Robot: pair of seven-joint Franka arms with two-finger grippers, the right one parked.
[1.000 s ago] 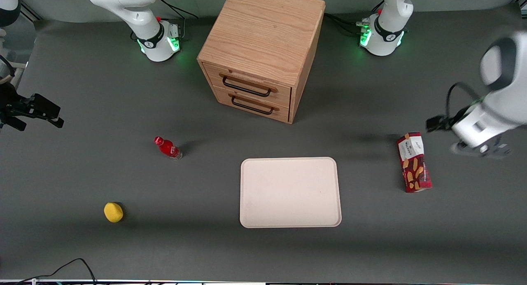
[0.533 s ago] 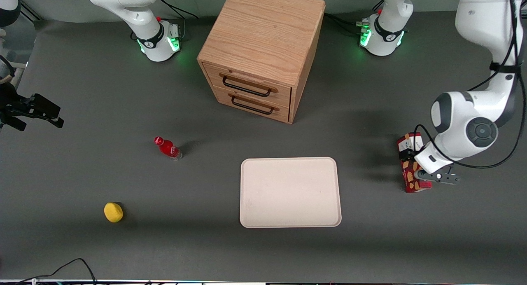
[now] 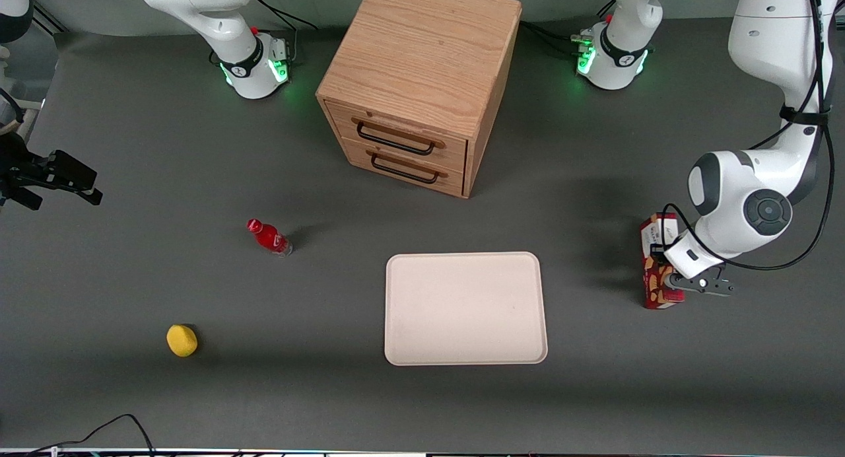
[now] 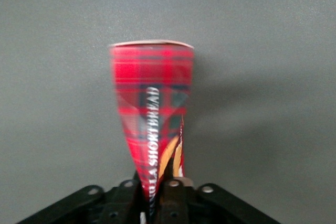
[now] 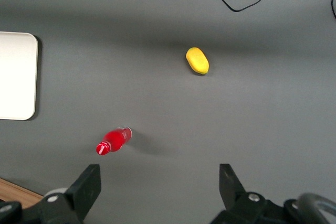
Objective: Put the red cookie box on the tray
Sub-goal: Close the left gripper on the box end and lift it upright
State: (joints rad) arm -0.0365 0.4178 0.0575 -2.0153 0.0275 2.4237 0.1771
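The red cookie box lies on the grey table toward the working arm's end, apart from the cream tray. My left gripper is down over the middle of the box and hides part of it. In the left wrist view the tartan carton runs straight out from between the black fingers, which are shut on it and pinch it thinner. A shadow lies on the table beside the box. Nothing is on the tray.
A wooden two-drawer cabinet stands farther from the front camera than the tray. A small red bottle and a yellow fruit-like object lie toward the parked arm's end. Cables trail at the near table edge.
My left arm came down onto the box. The gripper closed on it, and the box now looks narrower and slightly shifted.
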